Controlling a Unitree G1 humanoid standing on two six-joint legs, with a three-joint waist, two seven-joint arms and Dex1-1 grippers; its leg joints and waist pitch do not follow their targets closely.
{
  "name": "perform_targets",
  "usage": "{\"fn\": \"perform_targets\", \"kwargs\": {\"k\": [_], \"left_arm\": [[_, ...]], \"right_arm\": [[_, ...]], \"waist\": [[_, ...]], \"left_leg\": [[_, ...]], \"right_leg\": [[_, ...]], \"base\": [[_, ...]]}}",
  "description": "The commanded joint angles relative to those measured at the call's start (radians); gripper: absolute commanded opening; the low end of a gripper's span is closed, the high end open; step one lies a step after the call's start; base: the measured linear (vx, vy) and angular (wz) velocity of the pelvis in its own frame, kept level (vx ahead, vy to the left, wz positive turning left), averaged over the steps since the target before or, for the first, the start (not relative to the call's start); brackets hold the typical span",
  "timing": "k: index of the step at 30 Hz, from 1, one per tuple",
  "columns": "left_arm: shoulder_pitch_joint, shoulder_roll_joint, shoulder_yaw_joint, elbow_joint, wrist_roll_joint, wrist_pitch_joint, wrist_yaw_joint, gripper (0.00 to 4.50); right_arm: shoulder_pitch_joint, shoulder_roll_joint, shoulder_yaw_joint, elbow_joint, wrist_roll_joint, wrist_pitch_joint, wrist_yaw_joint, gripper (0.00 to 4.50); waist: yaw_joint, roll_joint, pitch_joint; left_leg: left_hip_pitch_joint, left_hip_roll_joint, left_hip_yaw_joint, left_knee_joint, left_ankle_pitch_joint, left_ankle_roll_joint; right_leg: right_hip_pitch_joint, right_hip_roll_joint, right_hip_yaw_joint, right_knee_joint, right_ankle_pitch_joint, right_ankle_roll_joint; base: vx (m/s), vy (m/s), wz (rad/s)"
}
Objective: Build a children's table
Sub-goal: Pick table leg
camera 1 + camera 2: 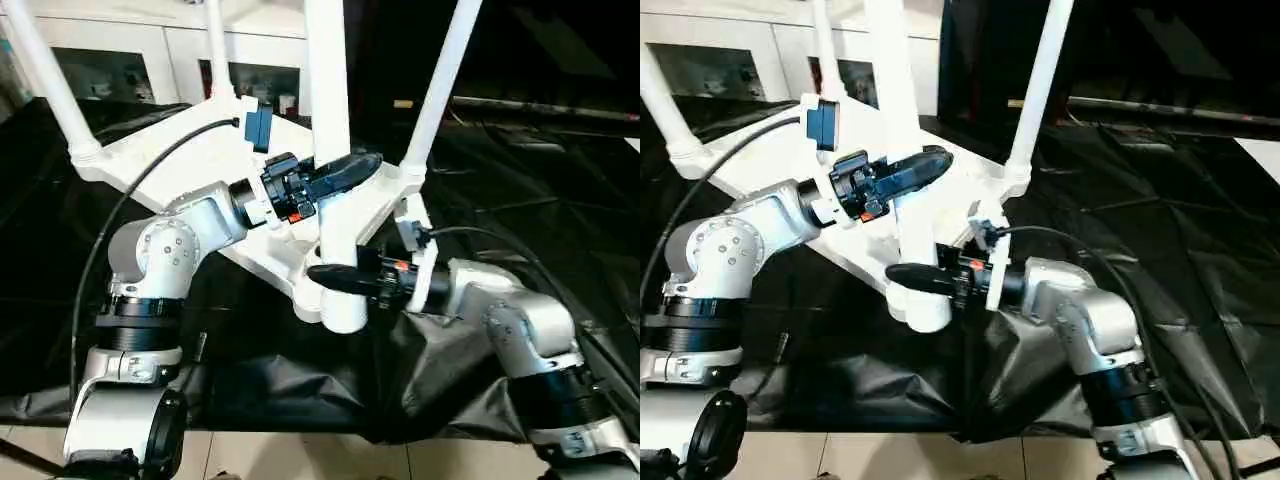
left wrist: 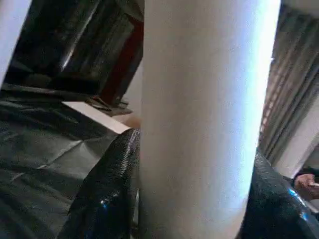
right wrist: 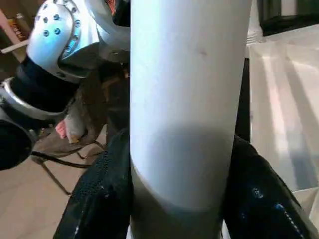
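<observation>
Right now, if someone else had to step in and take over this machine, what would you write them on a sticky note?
Left pincer: closed around the near leg, higher up.
Right pincer: closed around the same leg, low, just above its corner socket.
Tabletop: upside down and tilted on the black sheet.
Done: three other legs stand in their corners.
Left: the near leg may still need seating fully; then turn the table upright.
</observation>
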Motion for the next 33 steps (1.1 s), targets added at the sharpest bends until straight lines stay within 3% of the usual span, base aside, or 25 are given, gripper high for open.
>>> {"fn": "perform_targets", "kwargs": {"k": [1, 8, 9, 12, 15, 16, 17, 18, 21, 25, 28, 29, 33], "left_arm": [[-0.017, 0.007, 0.020, 0.020, 0.005, 0.007, 0.010, 2.14], [-0.033, -0.012, 0.041, 0.053, 0.022, -0.029, 0.067, 1.88], [-0.034, -0.013, 0.043, 0.054, 0.021, -0.030, 0.074, 1.85], [-0.033, -0.018, 0.047, 0.051, 0.028, -0.042, 0.100, 1.85], [-0.031, -0.028, 0.045, 0.038, 0.059, -0.073, 0.141, 1.84], [-0.031, -0.028, 0.044, 0.038, 0.062, -0.075, 0.145, 1.84], [-0.031, -0.028, 0.018, 0.025, 0.119, -0.114, 0.186, 1.84], [-0.031, -0.027, 0.005, 0.018, 0.142, -0.131, 0.200, 1.84], [-0.042, -0.042, -0.023, -0.003, 0.214, -0.162, 0.304, 1.84], [-0.049, -0.055, -0.057, -0.038, 0.265, -0.178, 0.371, 1.84], [-0.054, -0.061, -0.082, -0.051, 0.294, -0.179, 0.380, 1.84], [-0.054, -0.061, -0.082, -0.051, 0.294, -0.179, 0.380, 1.84], [-0.053, -0.047, -0.090, -0.031, 0.331, -0.197, 0.399, 1.84]], "right_arm": [[-0.003, -0.011, -0.003, -0.058, 0.026, -0.005, 0.038, 1.89], [0.003, -0.007, 0.006, -0.058, -0.003, -0.039, 0.015, 1.89], [0.003, -0.005, 0.007, -0.055, -0.007, -0.043, 0.008, 2.45], [0.000, 0.008, 0.004, -0.037, -0.020, -0.046, -0.024, 2.66], [-0.005, 0.036, 0.015, -0.005, -0.111, -0.109, -0.140, 3.05], [-0.006, 0.039, 0.015, -0.001, -0.117, -0.111, -0.152, 3.05], [-0.022, 0.071, 0.013, 0.045, -0.180, -0.133, -0.271, 3.05], [-0.026, 0.081, 0.013, 0.059, -0.196, -0.136, -0.302, 3.05], [-0.041, 0.128, 0.001, 0.094, -0.222, -0.125, -0.411, 3.05], [-0.051, 0.170, 0.020, 0.118, -0.266, -0.138, -0.471, 3.05], [-0.072, 0.221, 0.006, 0.164, -0.273, -0.156, -0.531, 3.05], [-0.072, 0.221, 0.006, 0.164, -0.273, -0.156, -0.531, 2.77], [-0.083, 0.222, 0.004, 0.161, -0.258, -0.160, -0.511, 2.46]], "waist": [[0.005, 0.007, -0.072], [0.007, 0.005, -0.073], [0.007, 0.004, -0.073], [0.007, 0.004, -0.073], [0.005, 0.004, -0.073], [0.003, 0.004, -0.073], [0.002, 0.003, -0.073], [0.000, 0.005, -0.072], [-0.002, 0.005, -0.073], [-0.002, 0.006, -0.074], [-0.002, 0.006, -0.073], [-0.004, 0.007, -0.073], [-0.004, 0.008, -0.072]], "left_leg": [[0.001, 0.010, 0.006, -0.064, -0.134, 0.022], [0.000, 0.010, 0.006, -0.063, -0.129, 0.022], [-0.001, 0.010, 0.006, -0.063, -0.125, 0.022], [-0.002, 0.009, 0.006, -0.063, -0.125, 0.019], [-0.001, 0.011, 0.005, -0.064, -0.116, 0.009], [-0.001, 0.010, 0.005, -0.064, -0.117, 0.006], [-0.001, 0.012, 0.004, -0.065, -0.108, 0.002], [0.002, 0.010, 0.004, -0.066, -0.117, -0.006], [0.002, 0.011, 0.005, -0.067, -0.129, -0.009], [0.000, 0.013, 0.004, -0.066, -0.102, -0.007], [0.001, 0.010, 0.007, -0.067, -0.116, -0.006], [0.001, 0.011, 0.006, -0.067, -0.122, -0.006], [0.001, 0.011, 0.005, -0.068, -0.136, -0.009]], "right_leg": [[0.072, -0.040, 0.045, -0.068, -0.221, -0.166], [0.073, -0.042, 0.045, -0.069, -0.226, -0.164], [0.074, -0.041, 0.045, -0.068, -0.222, -0.164], [0.074, -0.041, 0.044, -0.068, -0.225, -0.159], [0.071, -0.042, 0.045, -0.068, -0.226, -0.150], [0.071, -0.040, 0.045, -0.067, -0.224, -0.148], [0.069, -0.041, 0.046, -0.067, -0.223, -0.143], [0.068, -0.040, 0.044, -0.070, -0.242, -0.137], [0.068, -0.040, 0.047, -0.069, -0.242, -0.132], [0.070, -0.040, 0.048, -0.059, -0.173, -0.145], [0.069, -0.041, 0.048, -0.063, -0.190, -0.149], [0.068, -0.041, 0.048, -0.064, -0.198, -0.148], [0.069, -0.040, 0.048, -0.065, -0.213, -0.128]], "base": [[0.000, 0.000, 0.00], [0.000, 0.000, 0.00], [0.000, 0.000, 0.00], [0.000, 0.000, 0.00], [0.000, 0.000, 0.00], [0.000, 0.000, 0.00], [0.000, 0.000, 0.00], [0.000, 0.000, 0.00], [0.000, 0.000, 0.00], [0.000, 0.000, 0.00], [0.000, 0.000, 0.00], [0.000, 0.000, 0.00], [0.000, 0.000, 0.00]]}}
